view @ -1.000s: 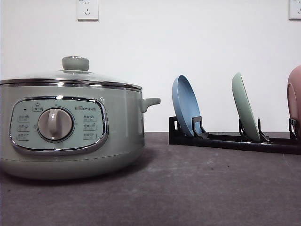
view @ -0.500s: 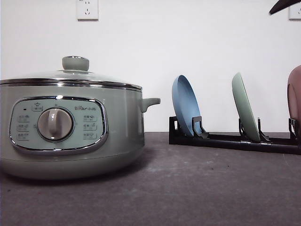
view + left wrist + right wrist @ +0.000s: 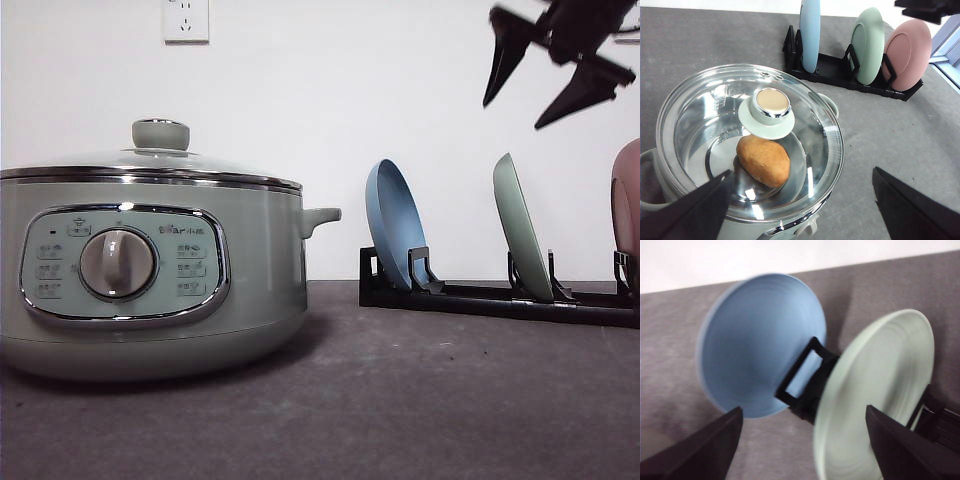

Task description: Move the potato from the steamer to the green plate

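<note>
A: Front view first. What's there?

B: The steamer stands on the grey surface with its glass lid on. A black rack holds the blue plate, the green plate and a pink plate, all on edge. The right gripper hangs above the rack, jaws spread, holding nothing.

A: Left wrist view?

B: The potato lies at the bottom of the steamer, seen through the lid, under the knob. Its long axis lies flat, running slantwise across the pot floor. The left gripper hovers over the pot, fingers wide apart and empty.

A: Right wrist view?

B: Blurred. The blue plate and green plate sit side by side in the rack, between the spread fingers.

A: What could go wrong?

B: I'd judge the lid is the first obstacle: no reaching the potato until it's off. The green plate stands close between its neighbours, so a loose grasp on its thin rim could knock the blue or pink plate, or let it slip. The potato is smooth and rounded; pinching along its long axis could squirt it out, so across the short axis seems safer.
</note>
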`<state>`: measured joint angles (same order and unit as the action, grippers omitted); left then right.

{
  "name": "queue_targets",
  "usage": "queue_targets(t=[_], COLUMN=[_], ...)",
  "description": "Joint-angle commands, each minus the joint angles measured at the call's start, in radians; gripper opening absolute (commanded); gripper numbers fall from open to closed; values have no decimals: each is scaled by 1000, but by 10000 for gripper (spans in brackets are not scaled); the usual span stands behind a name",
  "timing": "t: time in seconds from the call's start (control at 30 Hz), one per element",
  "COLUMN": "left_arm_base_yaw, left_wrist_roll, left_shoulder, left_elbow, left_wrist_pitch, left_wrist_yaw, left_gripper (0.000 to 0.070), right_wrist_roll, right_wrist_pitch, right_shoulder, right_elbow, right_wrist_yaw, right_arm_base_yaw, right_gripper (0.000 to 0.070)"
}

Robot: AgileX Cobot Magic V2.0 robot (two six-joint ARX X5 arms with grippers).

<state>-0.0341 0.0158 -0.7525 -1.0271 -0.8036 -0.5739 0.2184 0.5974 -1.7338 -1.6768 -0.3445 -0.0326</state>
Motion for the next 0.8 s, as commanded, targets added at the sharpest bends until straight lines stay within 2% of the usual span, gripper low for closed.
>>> queue_targets(t=[0.0,0.27,0.4,0.53,0.67,0.77], left_arm_base_yaw=[-1,-1,-1,-1,-1,-1], left_wrist_roll=[-4,-4,-4,-4,-4,-4], left_shoulder=[-5,-6,-5,-5,-6,-5], left_elbow=[-23,-23,-23,-23,-23,-23], left_wrist_pitch=[10,10,9,4,3,3], left_wrist_yaw=[-3,-3,-3,-3,-3,-3], left_gripper=[560,560,560,560,560,560], right_wrist_roll=[11,11,10,10,9,8], right_wrist_pitch=[-15,-48,-50,-52,-55,-54], right_shoulder=[-37,-117,-145,-157,-158,-158], right_elbow=[-27,-27,-26,-26,-26,-26], right_wrist_yaw=[10,12,12,12,11,4], right_arm_base_yaw=[-3,-5,-6,-8,-8,-8], right_gripper=[488,472,422,332,164,120])
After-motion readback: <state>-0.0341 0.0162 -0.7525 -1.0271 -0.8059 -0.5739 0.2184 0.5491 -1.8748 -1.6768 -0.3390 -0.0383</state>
